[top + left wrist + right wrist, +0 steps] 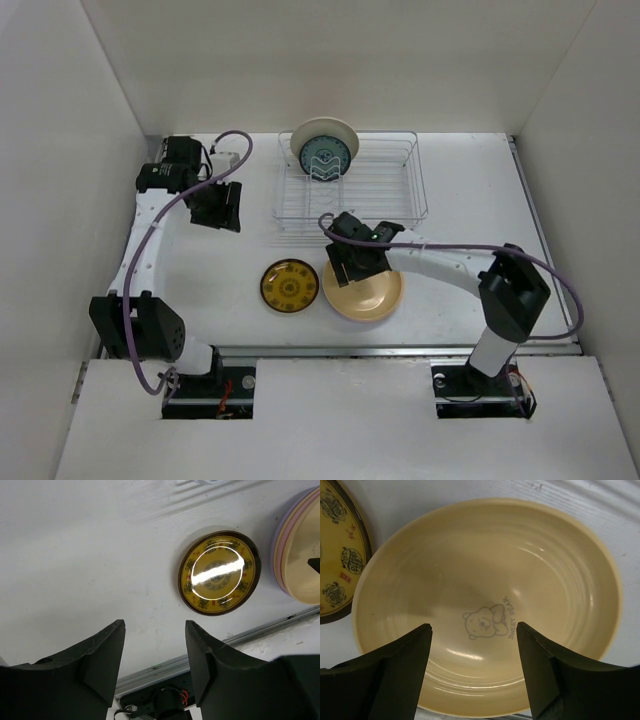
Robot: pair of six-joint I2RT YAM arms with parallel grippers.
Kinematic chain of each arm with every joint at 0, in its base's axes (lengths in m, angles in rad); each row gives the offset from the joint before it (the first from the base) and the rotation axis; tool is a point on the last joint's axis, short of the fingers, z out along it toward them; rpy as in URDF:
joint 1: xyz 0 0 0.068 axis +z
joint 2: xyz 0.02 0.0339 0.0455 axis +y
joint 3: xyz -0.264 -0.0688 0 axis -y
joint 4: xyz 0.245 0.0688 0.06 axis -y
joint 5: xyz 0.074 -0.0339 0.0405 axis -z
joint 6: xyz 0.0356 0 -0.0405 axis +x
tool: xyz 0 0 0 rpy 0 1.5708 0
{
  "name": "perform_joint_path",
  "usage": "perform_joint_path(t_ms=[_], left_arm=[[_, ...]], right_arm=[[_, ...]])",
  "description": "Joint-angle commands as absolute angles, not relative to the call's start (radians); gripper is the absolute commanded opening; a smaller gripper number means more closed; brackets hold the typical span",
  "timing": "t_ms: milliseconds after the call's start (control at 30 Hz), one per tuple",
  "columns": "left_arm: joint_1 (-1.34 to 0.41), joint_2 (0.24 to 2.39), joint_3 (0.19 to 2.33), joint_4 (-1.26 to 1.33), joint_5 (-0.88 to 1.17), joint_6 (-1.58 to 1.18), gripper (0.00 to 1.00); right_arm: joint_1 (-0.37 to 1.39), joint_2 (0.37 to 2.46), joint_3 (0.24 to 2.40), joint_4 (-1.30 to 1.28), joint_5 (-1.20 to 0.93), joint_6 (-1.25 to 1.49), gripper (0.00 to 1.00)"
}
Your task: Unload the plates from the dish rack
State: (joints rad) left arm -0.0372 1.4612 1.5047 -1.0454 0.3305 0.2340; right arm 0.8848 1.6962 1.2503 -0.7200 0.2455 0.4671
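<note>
**A lab robot cell, not a kitchen**

Plain white panels (60,150) are boxing in a white table (480,200), and two robot arms (440,265) are standing bolted at its near edge, along a metal rail (400,350). A wire dish rack (390,190) and a few plates (378,296) are sitting on it.
</note>
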Motion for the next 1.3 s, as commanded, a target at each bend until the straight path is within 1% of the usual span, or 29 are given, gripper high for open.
perform_joint_path(t_ms=[0, 33, 300, 567, 800, 967, 1000, 1067, 1100, 1167, 1233, 1267], left_arm=[[-0.031, 1.39, 1.479, -1.008, 0.302, 0.239, 0.49], [-0.022, 1.39, 1.467, -1.008, 0.302, 0.239, 0.5], [-0.021, 1.371, 1.447, -0.999, 0.302, 0.239, 0.5], [-0.021, 1.371, 1.447, -0.999, 0.302, 0.239, 0.5], [-0.021, 1.351, 1.437, -0.989, 0.293, 0.239, 0.52], [-0.021, 1.351, 1.437, -0.989, 0.268, 0.239, 0.52], [-0.021, 1.351, 1.437, -0.989, 0.253, 0.239, 0.54], [-0.021, 1.351, 1.427, -0.98, 0.241, 0.239, 0.54], [-0.021, 1.351, 1.427, -0.971, 0.241, 0.239, 0.54], [-0.021, 1.385, 1.427, -0.971, 0.23, 0.239, 0.54], [-0.021, 1.413, 1.462, -0.98, 0.23, 0.239, 0.54], [-0.011, 1.44, 1.476, -0.989, 0.23, 0.23, 0.55]], right_arm=[[0.925, 1.712, 1.301, -0.686, 0.293, 0.476, 0.74], [0.925, 1.726, 1.301, -0.672, 0.293, 0.476, 0.74], [0.943, 1.761, 1.29, -0.683, 0.318, 0.505, 0.74], [0.953, 1.819, 1.299, -0.756, 0.409, 0.544, 0.74], [0.953, 1.734, 1.354, -0.765, 0.419, 0.545, 0.74], [0.953, 1.591, 1.517, -0.799, 0.419, 0.466, 0.74], [0.953, 1.573, 1.547, -0.799, 0.428, 0.409, 0.76], [0.93, 1.549, 1.639, -0.773, 0.428, 0.333, 0.77], [0.916, 1.549, 1.673, -0.759, 0.428, 0.252, 0.77], [0.861, 1.584, 1.777, -0.709, 0.416, 0.162, 0.79], [0.821, 1.679, 1.862, -0.695, 0.393, 0.038, 0.79], [0.775, 1.765, 1.962, -0.681, 0.358, 0.006, 0.79]])
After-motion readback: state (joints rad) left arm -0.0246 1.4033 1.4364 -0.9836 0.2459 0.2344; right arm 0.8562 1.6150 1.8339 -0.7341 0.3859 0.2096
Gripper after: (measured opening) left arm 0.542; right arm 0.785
